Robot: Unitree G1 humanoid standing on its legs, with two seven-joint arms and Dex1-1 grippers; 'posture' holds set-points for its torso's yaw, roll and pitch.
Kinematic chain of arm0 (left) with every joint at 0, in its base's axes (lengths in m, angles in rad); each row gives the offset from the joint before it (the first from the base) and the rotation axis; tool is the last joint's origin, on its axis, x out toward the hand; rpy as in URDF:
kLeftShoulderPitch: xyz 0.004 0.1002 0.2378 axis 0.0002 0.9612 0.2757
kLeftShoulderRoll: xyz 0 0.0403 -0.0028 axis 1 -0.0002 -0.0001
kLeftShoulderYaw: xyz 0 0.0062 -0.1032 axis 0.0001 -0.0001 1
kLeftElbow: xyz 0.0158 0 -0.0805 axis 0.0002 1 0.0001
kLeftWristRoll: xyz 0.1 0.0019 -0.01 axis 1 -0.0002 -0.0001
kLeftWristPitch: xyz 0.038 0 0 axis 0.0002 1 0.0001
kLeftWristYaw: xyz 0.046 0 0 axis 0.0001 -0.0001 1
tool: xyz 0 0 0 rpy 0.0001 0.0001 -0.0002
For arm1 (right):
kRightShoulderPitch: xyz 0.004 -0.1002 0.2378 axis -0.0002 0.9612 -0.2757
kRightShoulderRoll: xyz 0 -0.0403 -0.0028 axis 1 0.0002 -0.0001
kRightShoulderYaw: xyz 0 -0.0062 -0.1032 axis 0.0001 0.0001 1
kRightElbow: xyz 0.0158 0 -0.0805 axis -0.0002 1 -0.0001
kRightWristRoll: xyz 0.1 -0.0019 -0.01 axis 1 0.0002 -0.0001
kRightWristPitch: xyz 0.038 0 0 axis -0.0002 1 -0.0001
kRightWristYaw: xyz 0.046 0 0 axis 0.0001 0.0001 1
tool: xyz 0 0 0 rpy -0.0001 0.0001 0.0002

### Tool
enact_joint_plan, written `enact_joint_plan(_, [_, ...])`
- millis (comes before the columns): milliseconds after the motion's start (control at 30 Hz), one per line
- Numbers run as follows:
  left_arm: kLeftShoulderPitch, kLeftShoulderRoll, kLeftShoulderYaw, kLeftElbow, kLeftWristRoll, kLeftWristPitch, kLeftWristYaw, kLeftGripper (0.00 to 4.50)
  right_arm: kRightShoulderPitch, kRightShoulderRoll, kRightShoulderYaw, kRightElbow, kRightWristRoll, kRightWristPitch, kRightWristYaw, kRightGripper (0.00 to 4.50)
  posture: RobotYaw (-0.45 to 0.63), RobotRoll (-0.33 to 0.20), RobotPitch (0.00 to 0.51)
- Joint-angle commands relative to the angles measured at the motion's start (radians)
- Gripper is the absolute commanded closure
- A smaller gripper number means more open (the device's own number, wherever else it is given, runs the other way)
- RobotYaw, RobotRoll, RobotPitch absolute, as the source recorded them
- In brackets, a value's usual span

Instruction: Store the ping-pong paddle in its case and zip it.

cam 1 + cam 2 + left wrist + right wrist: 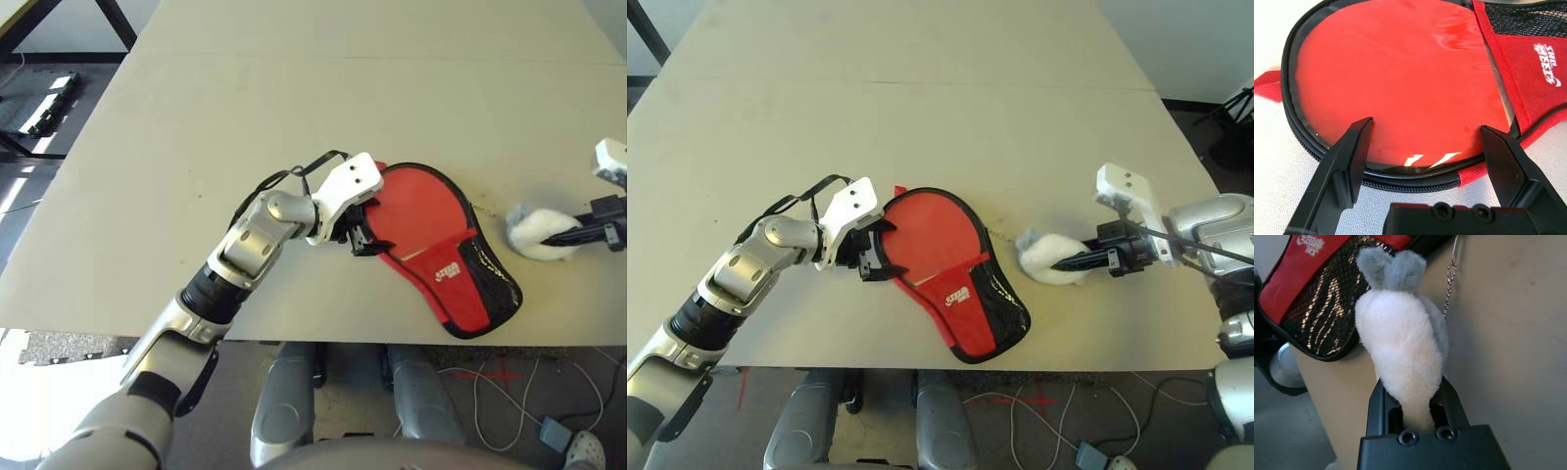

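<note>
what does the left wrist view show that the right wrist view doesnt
Left wrist view alone: the left claw open, its fingers astride the round end of the case, with the ping-pong paddle lying red face up behind the clear window, inside the zipped edge. Right wrist view alone: the right claw shut on a white fluffy wad with grey ears, and a small metal chain. Both share the case's black mesh pocket, white logo and the table.
</note>
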Motion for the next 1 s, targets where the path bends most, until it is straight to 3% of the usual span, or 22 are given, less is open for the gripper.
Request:
enact_joint_plan(33, [0.033,0.006,-0.041,0.048,0.025,0.023,-0.005,0.0,0.072,-0.075,0.057,-0.105,0.077,0.05,0.017,4.19,-0.03,0.0,0.283])
enact_joint_plan(500, [0.028,0.001,-0.039,0.062,0.029,0.013,-0.002,0.0,0.216,-0.24,0.155,-0.284,0.145,0.013,0.017,4.19,-0.03,0.0,0.279])
enact_joint_plan(1000, [0.017,-0.004,-0.039,0.087,0.034,-0.004,-0.004,0.0,0.234,-0.27,0.18,-0.281,0.117,-0.044,0.017,4.19,-0.04,0.0,0.278])
